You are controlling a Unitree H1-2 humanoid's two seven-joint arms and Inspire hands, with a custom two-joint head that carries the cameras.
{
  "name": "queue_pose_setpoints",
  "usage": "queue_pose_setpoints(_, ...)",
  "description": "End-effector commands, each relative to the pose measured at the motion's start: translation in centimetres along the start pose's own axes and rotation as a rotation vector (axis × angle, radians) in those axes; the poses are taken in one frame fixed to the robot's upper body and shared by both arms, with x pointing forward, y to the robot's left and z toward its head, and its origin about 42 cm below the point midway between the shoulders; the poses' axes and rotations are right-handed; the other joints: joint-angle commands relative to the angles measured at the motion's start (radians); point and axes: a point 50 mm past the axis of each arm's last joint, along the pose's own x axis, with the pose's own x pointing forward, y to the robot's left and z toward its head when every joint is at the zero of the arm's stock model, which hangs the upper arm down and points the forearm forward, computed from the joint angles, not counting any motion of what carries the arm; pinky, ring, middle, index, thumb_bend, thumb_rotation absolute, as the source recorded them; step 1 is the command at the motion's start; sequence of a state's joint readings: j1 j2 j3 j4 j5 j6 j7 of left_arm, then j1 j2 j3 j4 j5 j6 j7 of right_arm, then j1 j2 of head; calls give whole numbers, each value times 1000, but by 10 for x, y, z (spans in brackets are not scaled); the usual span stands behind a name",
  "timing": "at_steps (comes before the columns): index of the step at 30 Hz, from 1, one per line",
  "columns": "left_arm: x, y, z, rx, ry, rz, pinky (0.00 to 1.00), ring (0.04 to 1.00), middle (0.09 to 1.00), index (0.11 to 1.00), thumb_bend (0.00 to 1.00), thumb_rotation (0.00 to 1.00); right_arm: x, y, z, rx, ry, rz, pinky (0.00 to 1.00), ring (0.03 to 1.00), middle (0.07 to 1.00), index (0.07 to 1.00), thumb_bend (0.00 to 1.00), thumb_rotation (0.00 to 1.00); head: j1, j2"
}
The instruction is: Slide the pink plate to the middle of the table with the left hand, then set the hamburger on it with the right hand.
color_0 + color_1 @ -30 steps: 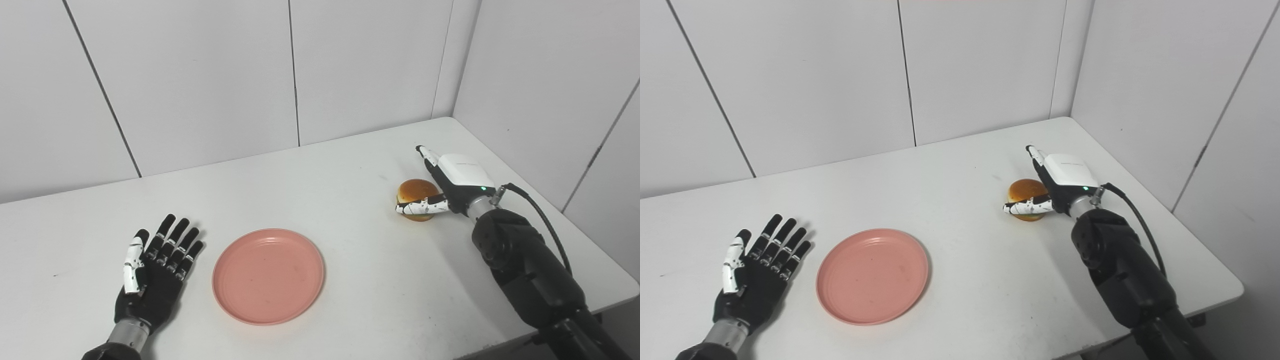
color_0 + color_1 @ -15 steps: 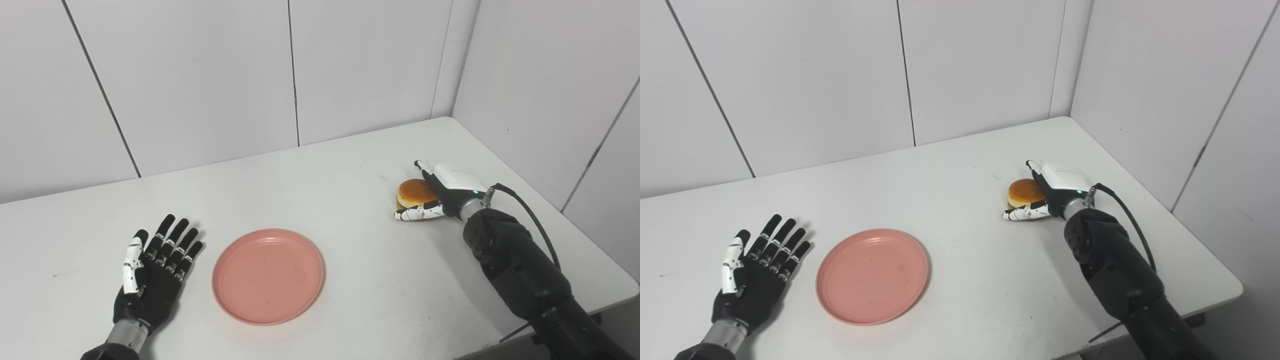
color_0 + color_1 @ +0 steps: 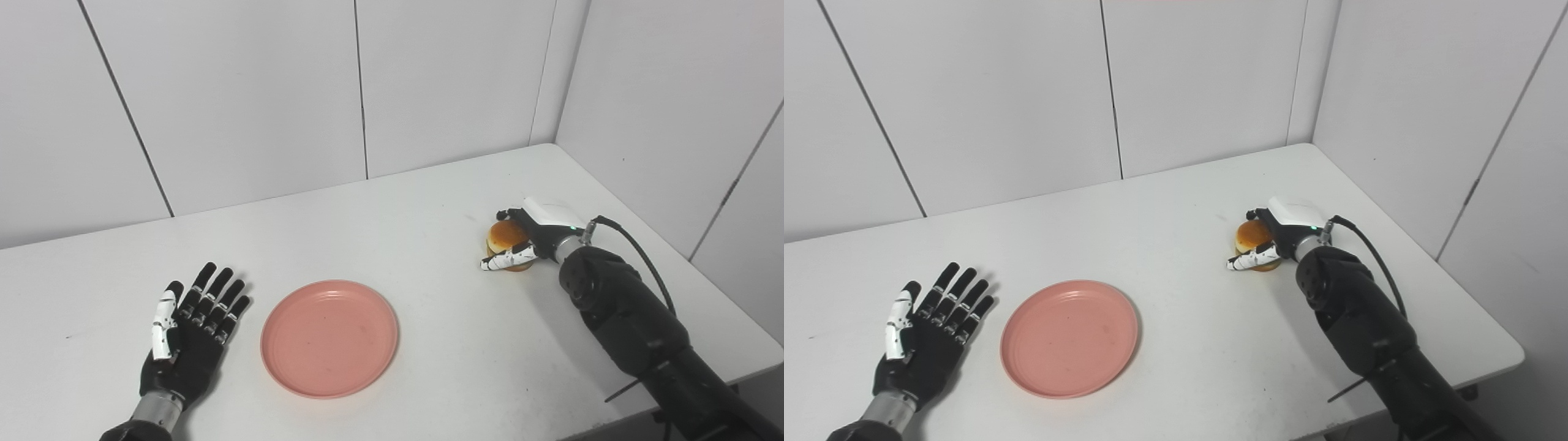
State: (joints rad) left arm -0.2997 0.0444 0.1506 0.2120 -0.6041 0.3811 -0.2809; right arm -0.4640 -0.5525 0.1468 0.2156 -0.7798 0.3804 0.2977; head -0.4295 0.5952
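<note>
The pink plate (image 3: pixel 329 337) lies empty on the white table (image 3: pixel 392 245), left of centre near the front. My left hand (image 3: pixel 190 334) lies flat and open, palm up, just left of the plate and apart from it. The hamburger (image 3: pixel 505 236) sits on the table at the right. My right hand (image 3: pixel 542 229) is wrapped round it: the fingers curl over its far side and the white thumb lies along its near side. The burger's right part is hidden by the hand.
White wall panels close the table at the back and on the right. The table's right edge (image 3: pixel 723 288) runs close to my right arm. A black cable (image 3: pixel 637 251) loops from the right wrist.
My right hand has lowered onto the hamburger and its straight fingers have curled down round the bun. The left hand and the plate have not moved.
</note>
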Motion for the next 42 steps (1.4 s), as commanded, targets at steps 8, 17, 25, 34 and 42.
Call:
queue_pose_setpoints(8,-5,4,-11,18,62,46,957,943,950,946,323,1000,2,-30,4,2,-36,-106,290,370,456,489,506,146,10,5)
queue_pose_setpoints(17,-3,0,-13,21,59,52,952,940,945,938,330,1000,-15,-54,18,48,-127,-177,314,396,462,488,494,146,31,11)
queue_pose_setpoints(25,-1,-8,-15,21,59,57,946,936,940,933,328,1000,-36,-75,60,53,-265,-255,281,362,439,489,496,149,73,21)
queue_pose_setpoints(34,5,-27,-22,28,66,73,943,930,939,931,335,1000,-61,-82,113,52,-442,-278,264,341,411,485,498,146,218,58)
queue_pose_setpoints(42,10,-46,-29,30,69,102,903,903,910,902,348,1000,-78,-67,176,95,-642,-218,236,313,378,482,500,137,318,84)
